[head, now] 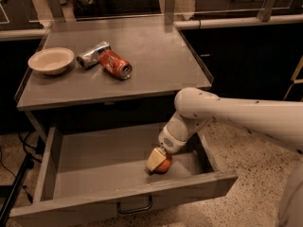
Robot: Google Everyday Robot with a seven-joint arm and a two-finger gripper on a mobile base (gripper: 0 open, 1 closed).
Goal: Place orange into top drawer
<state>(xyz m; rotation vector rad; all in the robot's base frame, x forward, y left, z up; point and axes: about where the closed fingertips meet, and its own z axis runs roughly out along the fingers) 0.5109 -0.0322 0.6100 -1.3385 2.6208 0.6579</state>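
So the orange [165, 165] is down inside the top drawer [97, 167], toward the right side and closer to the front panel than the back wall. It looks like it's right at the drawer floor, but I can't tell if it's actually touching down or hanging just above it.

The end effector [160, 161] is wrapped around it. There's a pale finger [155, 159] flat against the orange's left side and the other one is hidden behind the fruit, so I'd call it closed on the orange, not let go yet. The orange pokes out to the lower right of that finger, basically at the very tip of the wrist.

Step-wise I'd say this is the tail end of the placing: carry done, fruit lowered in, release not done. The next move just needs the grip to open and then a straight lift up and out, without bumping the drawer's right wall, which is pretty near the wrist. It's a round fruit, so it might roll a little once freed.

The arm [246, 119] reaches in from the right. Up on the table [156, 65] there's a red soda can [115, 64] on its side, a crushed silver can [93, 55] touching it and a bowl [51, 60], all well apart from the action.
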